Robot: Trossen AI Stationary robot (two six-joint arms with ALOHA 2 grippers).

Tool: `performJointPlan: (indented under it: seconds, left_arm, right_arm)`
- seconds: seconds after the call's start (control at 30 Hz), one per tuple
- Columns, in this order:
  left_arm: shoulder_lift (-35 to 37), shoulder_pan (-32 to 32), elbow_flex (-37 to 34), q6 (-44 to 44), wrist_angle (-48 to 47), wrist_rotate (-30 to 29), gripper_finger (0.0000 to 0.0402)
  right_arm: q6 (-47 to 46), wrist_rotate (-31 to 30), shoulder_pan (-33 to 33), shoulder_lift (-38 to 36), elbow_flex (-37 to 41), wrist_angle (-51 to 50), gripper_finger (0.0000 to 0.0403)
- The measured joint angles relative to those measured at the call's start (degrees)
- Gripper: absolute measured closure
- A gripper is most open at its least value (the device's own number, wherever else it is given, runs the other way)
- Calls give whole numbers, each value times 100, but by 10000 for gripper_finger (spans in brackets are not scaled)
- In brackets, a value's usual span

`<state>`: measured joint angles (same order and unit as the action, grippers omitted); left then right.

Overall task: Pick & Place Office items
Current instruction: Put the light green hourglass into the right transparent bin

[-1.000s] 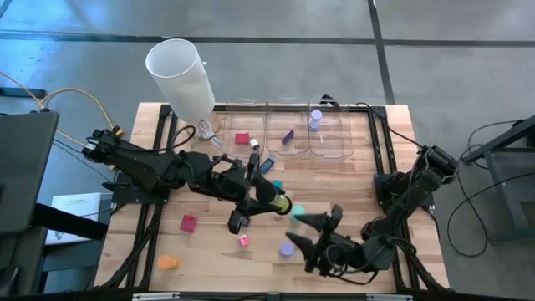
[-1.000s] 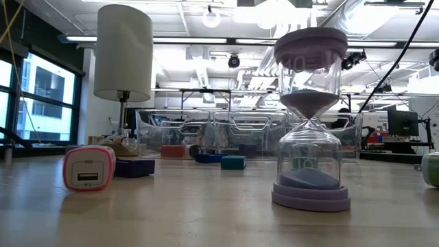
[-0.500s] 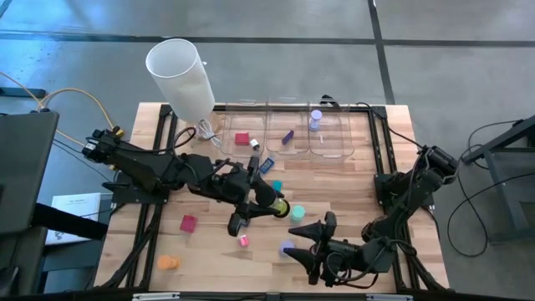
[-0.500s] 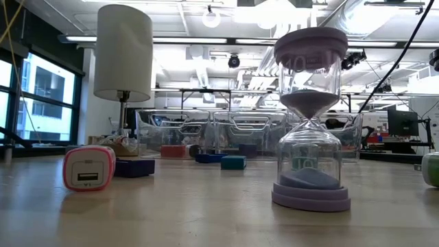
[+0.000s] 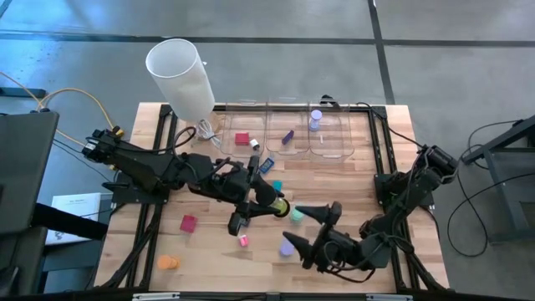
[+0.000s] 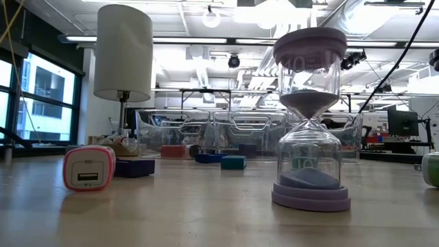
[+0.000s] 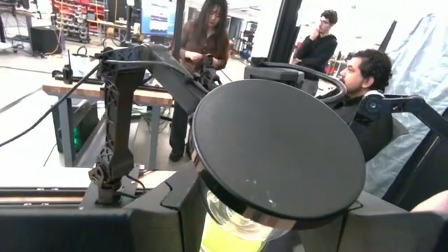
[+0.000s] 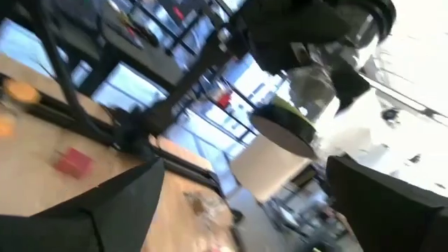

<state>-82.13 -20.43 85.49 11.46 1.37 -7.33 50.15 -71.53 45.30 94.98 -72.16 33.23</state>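
Over the last second we are watching the right gripper point(image 5: 299, 227) spreading its fingers wide beside the lavender hourglass point(image 5: 287, 247), seemingly preparing a pick, while the left gripper point(image 5: 280, 206) is gripping a black-capped yellow hourglass point(image 5: 277, 203) mid-table.

Planks with small objects between clear bins point(image 5: 288, 134) and both arms

Floor point(image 5: 276, 58) around the wooden table point(image 5: 359, 180): grey concrete, dark seams crossing. Low view: open workshop, white ceiling ducts point(image 6: 206, 68), round ceiling lamp point(image 6: 211, 18), tall windows point(image 6: 41, 103) at one side, daylight through them. Left wrist view: three people point(image 7: 318, 49) beyond the table, one seated, two standing near a workbench point(image 7: 77, 94).
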Motion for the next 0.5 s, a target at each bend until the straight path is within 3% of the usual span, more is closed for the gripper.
performJointPlan:
  seconds: [0.5]
  left_arm:
    - [-196, 56, 9, -47, 304, -48, 239]
  right_arm:
    - [1024, -141, -488, 0, 0, 525, 34]
